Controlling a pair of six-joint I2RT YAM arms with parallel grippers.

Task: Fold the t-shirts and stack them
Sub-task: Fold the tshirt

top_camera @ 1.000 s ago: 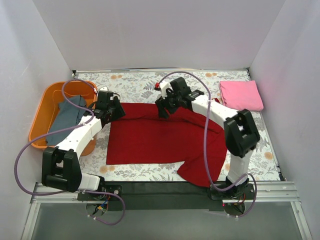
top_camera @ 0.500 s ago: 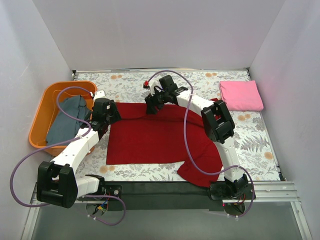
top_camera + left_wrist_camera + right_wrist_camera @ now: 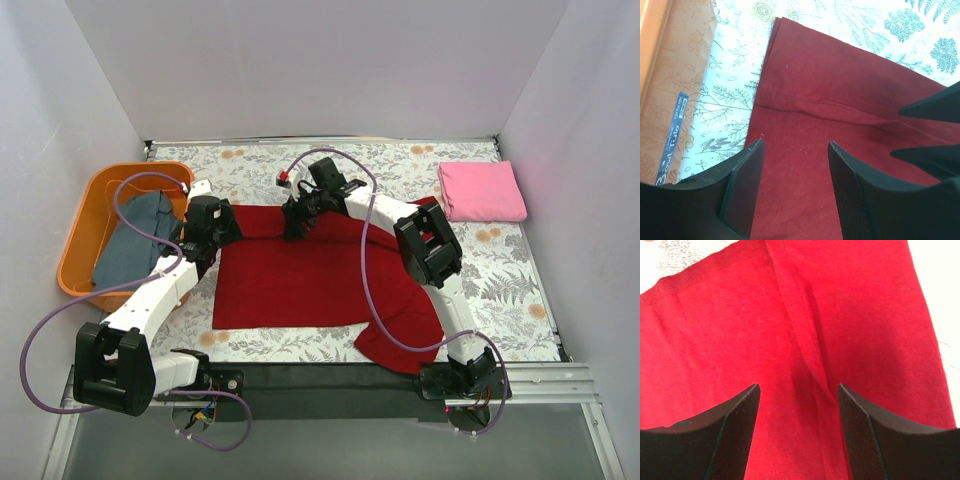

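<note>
The dark red t-shirt [image 3: 310, 275] lies spread on the floral tablecloth, its far edge folded over. My left gripper [image 3: 222, 228] is open well above the shirt's far left corner [image 3: 805, 115]. My right gripper [image 3: 293, 222] is open over the folded far edge, above a seam ridge [image 3: 810, 350]. Both are empty. The pink t-shirt [image 3: 481, 191] lies folded at the far right. The grey-blue t-shirt [image 3: 133, 240] lies bunched in the orange basket [image 3: 85, 210].
The orange basket stands at the left edge, close to my left arm; its wall shows in the left wrist view [image 3: 665, 85]. White walls close in the table on three sides. A loose sleeve of the red shirt [image 3: 400, 345] hangs toward the front edge.
My right gripper has moved left along the shirt's far edge, from near the middle toward my left gripper. My left arm shifted slightly toward the shirt's far left corner.
</note>
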